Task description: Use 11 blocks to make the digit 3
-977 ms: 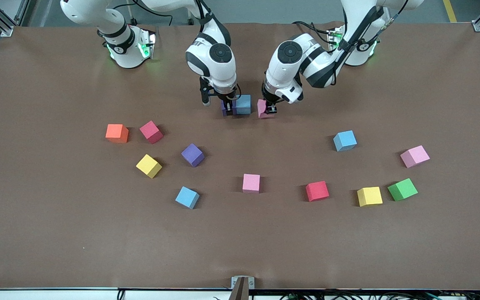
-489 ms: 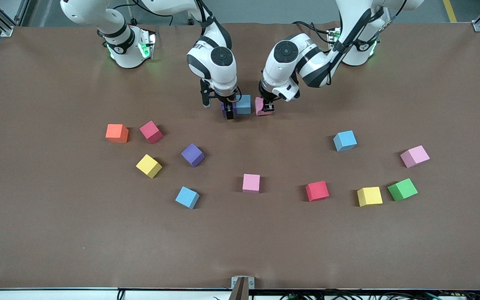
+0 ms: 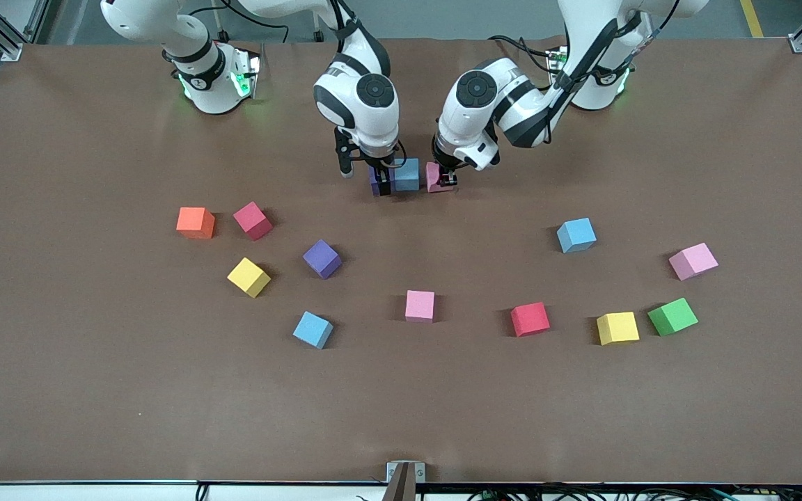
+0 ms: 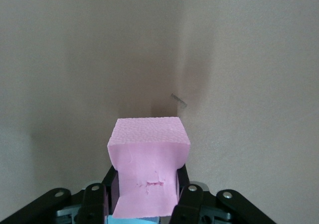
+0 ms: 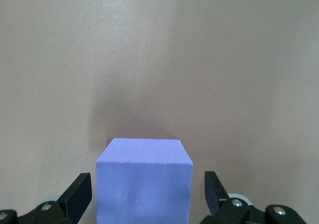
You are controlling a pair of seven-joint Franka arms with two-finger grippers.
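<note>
Near the robots' end of the table point(image 3: 95, 417), the first bar of the digit 3 is being assembled; a purple block point(image 3: 376, 179) and a light blue block point(image 3: 407, 174) already sit side by side, touching. The right pincer point(image 3: 380, 182) stands over the purple block with its jaws spread and clear of the foam on both sides, so that block is released. The left pincer point(image 3: 448, 182) is clenched on a pink block point(image 3: 434, 177), squeezing it visibly, and holds it just beside the light blue block at the left arm's end of the row; whether a gap remains cannot be told. To do this step well, I judge that the pink block should be brought flush against the light blue one, square to the row and flat on the table, before the jaws open; the foam will likely spring back on release, so a straight vertical lift is advisable. The right pincer should rise straight up to avoid dragging the purple block. The remaining blocks lie scattered nearer the front camera, together with an orange cube point(image 3: 195, 223) that is not needed.
</note>
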